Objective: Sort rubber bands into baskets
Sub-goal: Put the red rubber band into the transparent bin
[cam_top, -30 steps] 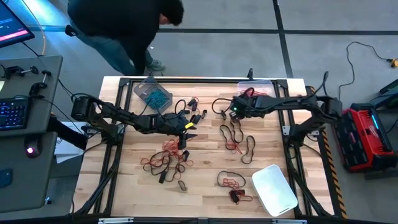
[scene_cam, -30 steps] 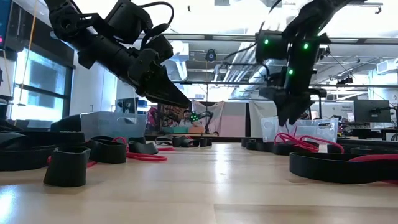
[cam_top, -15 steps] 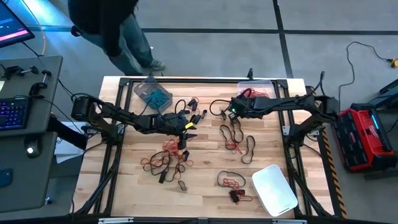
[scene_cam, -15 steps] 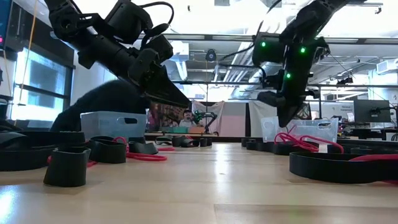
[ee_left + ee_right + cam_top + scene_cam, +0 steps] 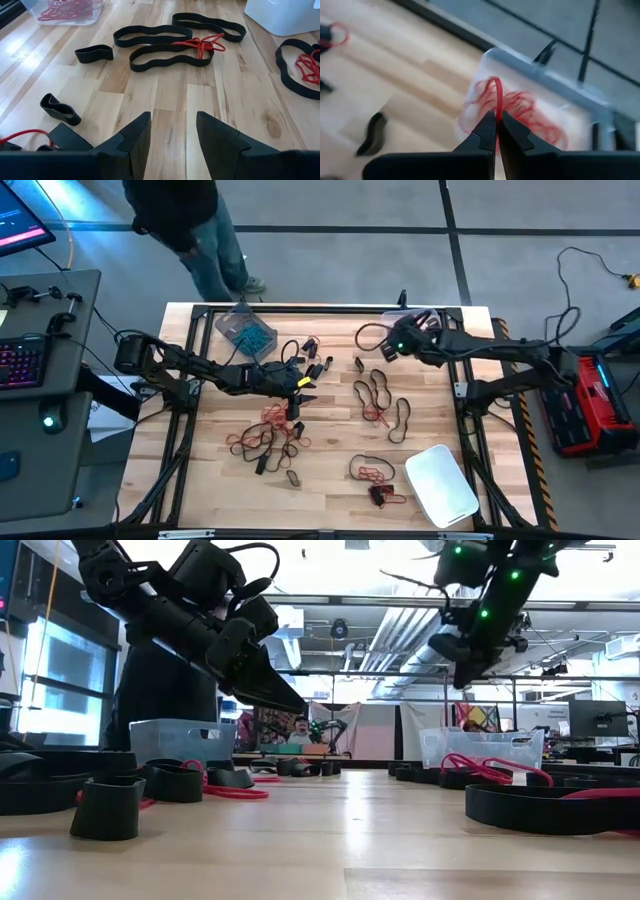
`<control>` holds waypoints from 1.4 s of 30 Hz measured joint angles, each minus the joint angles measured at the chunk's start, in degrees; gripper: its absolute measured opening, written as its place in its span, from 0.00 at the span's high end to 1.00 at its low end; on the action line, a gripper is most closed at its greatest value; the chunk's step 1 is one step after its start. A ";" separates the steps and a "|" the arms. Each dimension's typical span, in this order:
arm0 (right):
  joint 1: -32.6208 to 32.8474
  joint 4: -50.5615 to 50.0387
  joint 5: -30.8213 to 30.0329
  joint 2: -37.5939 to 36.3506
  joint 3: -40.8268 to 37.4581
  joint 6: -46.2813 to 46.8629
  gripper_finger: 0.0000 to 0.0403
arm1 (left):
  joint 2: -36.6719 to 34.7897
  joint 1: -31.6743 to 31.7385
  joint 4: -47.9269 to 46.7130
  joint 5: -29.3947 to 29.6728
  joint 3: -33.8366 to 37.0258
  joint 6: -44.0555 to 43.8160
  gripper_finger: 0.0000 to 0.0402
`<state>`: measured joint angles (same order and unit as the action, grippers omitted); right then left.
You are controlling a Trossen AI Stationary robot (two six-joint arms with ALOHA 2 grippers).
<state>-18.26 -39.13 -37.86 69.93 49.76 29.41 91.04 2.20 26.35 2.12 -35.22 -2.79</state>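
Observation:
Black and red rubber bands (image 5: 378,395) lie scattered flat on the wooden table. My right gripper (image 5: 497,118) is shut on a red rubber band (image 5: 494,92). It hangs high over the table's far right (image 5: 390,350), just short of the clear basket (image 5: 540,95) that holds red bands. My left gripper (image 5: 172,131) stands open over the table's middle (image 5: 300,383), with nothing between its fingers. The grey-tinted basket (image 5: 245,330) with teal bands stands at the far left. The whitish basket (image 5: 440,485) stands at the near right. My right gripper pinches one strand of the red rubber band (image 5: 496,107) between its two fingertips, which slant downward. A short arc of the band curls out beyond the tips. The fingers hide the rest of it. The band is lifted off the table.
A person (image 5: 180,220) stands just beyond the table's far left edge, behind the grey-tinted basket. Black bands (image 5: 152,36) and a red tangle (image 5: 202,44) lie ahead of my left gripper. More tangles lie at the near middle (image 5: 265,438) (image 5: 372,472).
My right gripper has risen well above the table. It has gone toward the far right corner and the clear basket, tipping less steeply downward. The person beyond the far edge has straightened up.

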 joint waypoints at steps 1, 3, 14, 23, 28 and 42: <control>-0.68 0.00 -0.65 -0.61 0.00 -1.11 1.00 | 0.00 0.00 0.00 -0.01 0.00 0.00 0.62; -2.34 0.00 -1.62 -1.55 0.00 -2.86 1.00 | 0.00 0.00 0.00 0.01 0.00 0.00 0.62; -12.24 -0.32 -2.74 -1.01 0.00 -11.10 1.00 | 0.00 0.00 -0.03 0.01 0.00 -0.02 0.62; -16.70 -0.68 5.49 4.69 0.00 -14.50 1.00 | 0.00 0.00 -0.06 0.01 0.00 -0.02 0.62; -18.59 -0.63 9.37 8.63 0.00 -17.40 1.00 | 0.00 0.01 -0.13 -0.01 0.00 -0.02 0.62; -19.32 -2.12 10.62 10.95 0.70 -20.66 0.72 | 0.00 0.01 -0.12 0.04 0.00 -0.04 0.62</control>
<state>-37.58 -41.25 -27.24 80.88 50.45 8.75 91.05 2.21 26.23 2.16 -35.22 -2.83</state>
